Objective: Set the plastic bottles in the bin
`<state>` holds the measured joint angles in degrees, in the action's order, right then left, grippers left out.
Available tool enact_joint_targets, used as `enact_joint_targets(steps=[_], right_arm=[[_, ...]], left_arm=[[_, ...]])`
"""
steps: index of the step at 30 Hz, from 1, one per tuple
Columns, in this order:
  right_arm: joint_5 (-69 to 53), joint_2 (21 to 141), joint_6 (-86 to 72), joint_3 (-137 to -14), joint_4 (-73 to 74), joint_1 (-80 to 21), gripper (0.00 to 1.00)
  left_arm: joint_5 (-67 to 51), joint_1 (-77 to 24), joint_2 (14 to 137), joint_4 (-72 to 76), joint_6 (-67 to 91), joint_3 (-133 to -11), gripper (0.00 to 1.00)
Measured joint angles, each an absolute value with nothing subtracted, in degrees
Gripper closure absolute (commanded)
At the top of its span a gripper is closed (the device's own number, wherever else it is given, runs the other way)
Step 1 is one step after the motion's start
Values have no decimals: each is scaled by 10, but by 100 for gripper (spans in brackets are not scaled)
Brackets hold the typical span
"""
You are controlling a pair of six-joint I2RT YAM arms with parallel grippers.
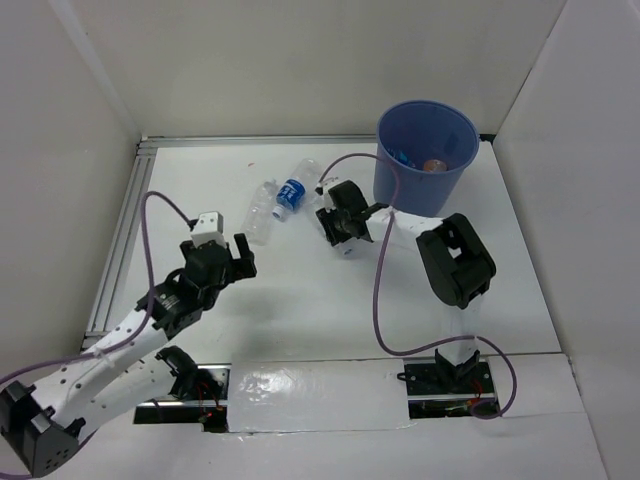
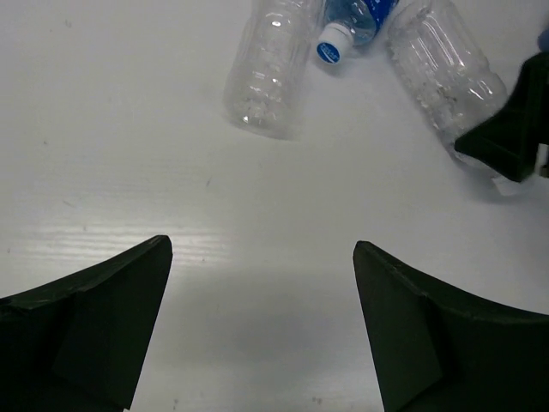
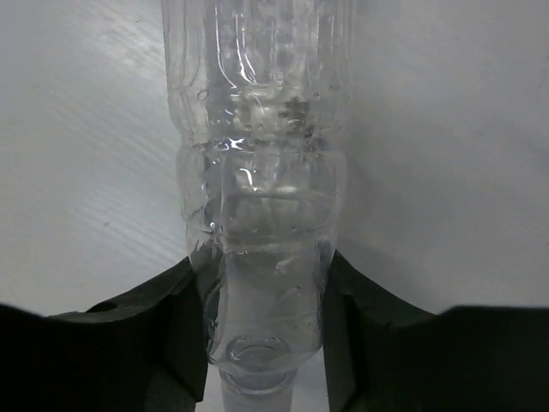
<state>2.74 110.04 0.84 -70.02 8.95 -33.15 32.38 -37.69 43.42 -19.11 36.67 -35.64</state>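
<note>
Overhead, you cannot tell what lies in the bin (image 1: 420, 192): a blue patch (image 1: 400, 157) and an orange patch (image 1: 435, 165) show past the rim, too small to name, and the wall hides the rest. The right gripper (image 1: 330, 205) covers the middle of the held clear bottle (image 1: 308, 172). From the right wrist that bottle runs off the top edge, so its far end is lost to you, and the bottom edge cuts the fingers (image 3: 146, 343). From the left wrist, the top edge cuts off the loose clear bottle (image 2: 266, 77) and the blue-labelled bottle (image 2: 356, 17). The bottom edge crops the left gripper (image 2: 262, 249).
</note>
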Motion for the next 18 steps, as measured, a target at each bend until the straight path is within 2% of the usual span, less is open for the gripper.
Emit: enact_joint_targets(steps=[5, 10, 14, 18], right_arm=[[-107, 1036, 77, -706, 168, -321, 82], [-226, 924, 123, -807, 235, -301, 82], [-224, 850, 111, -897, 209, -254, 83], [-163, 818, 85, -941, 173, -185, 83]], left_arm=[[272, -292, 558, -107, 283, -387, 0], [219, -221, 696, -60, 224, -474, 0], [174, -192, 797, -35, 191, -533, 0], [138, -184, 862, -28, 177, -563, 0]])
